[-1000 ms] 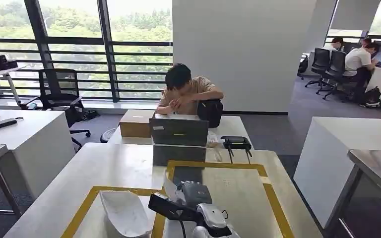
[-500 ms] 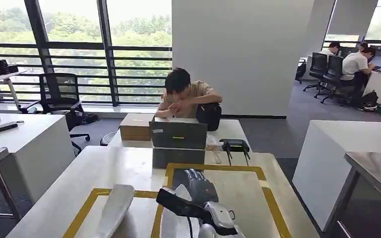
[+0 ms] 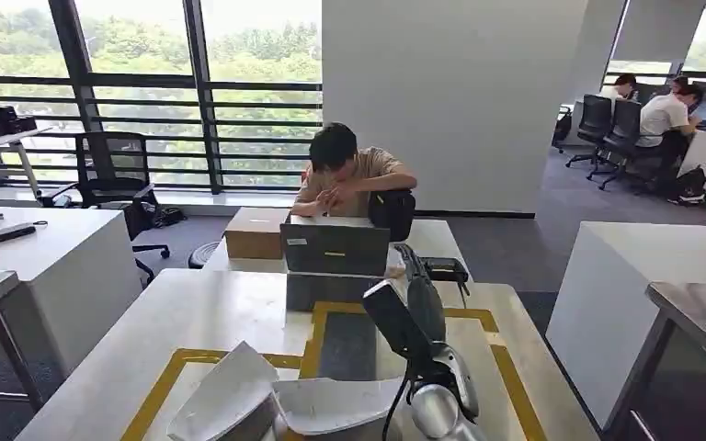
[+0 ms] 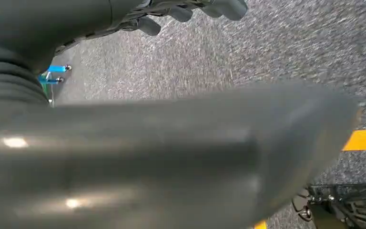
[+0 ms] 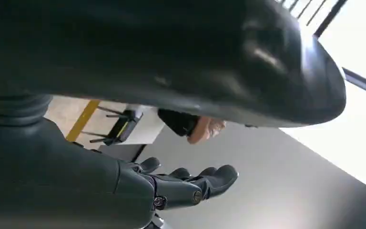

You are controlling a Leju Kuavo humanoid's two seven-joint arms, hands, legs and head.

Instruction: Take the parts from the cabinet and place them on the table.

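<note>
White parts (image 3: 276,404) flat on table (image 3: 202,312), long axes roughly crosswise.

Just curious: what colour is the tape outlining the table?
Yellow tape, clearest in the head view.

Head view looks forward-down over the table (image 3: 193,312); wrist cameras sit close, left seemingly facing blurred floor.

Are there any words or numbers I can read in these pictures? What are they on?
No text can be read.
The grey laptop on the table has two small stickers on its lid, one pale and one yellow: too small to read.
The cardboard box beside it shows no print that I can make out.
The white parts bear no marks.
</note>
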